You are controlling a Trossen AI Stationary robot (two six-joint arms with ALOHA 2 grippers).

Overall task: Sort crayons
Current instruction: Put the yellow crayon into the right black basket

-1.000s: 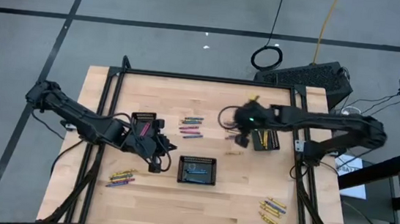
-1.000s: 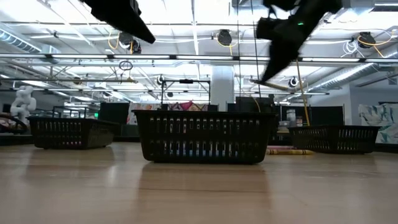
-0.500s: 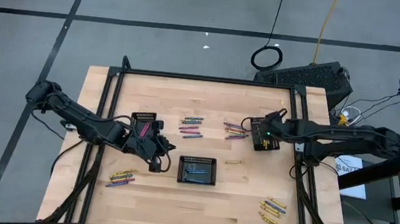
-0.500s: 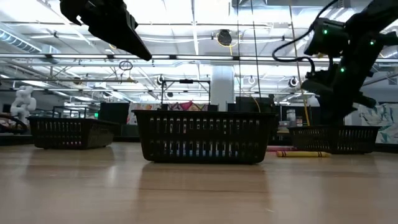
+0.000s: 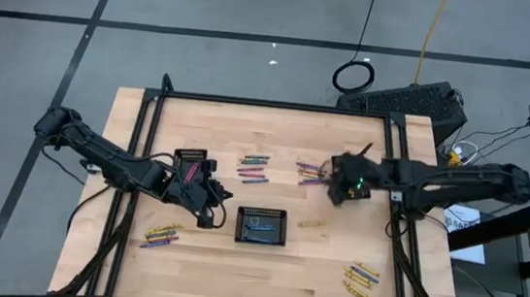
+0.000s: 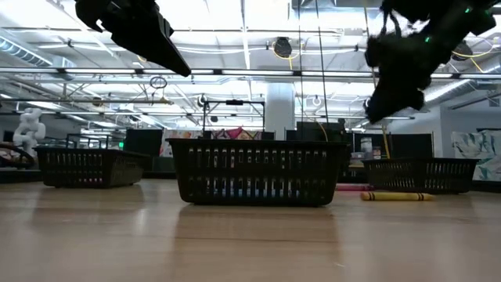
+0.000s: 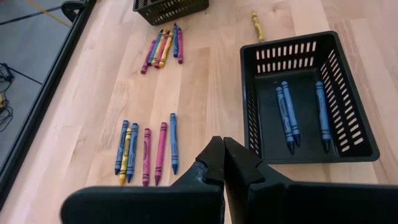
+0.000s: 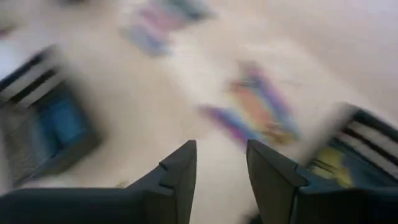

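R gripper [image 8: 221, 171] fingers spread, empty, moving toward lone yellow wax crayon for next pick; L gripper [image 7: 222, 155] fingers pressed together, idle.

Even overhead light; we see only soft shadows on the worktop [image 5: 194, 278]. In the low view, ceiling lamps [image 6: 235, 16] glare and the arms read as silhouettes. The right wrist view is motion-blurred throughout; the left wrist view stays sharp.
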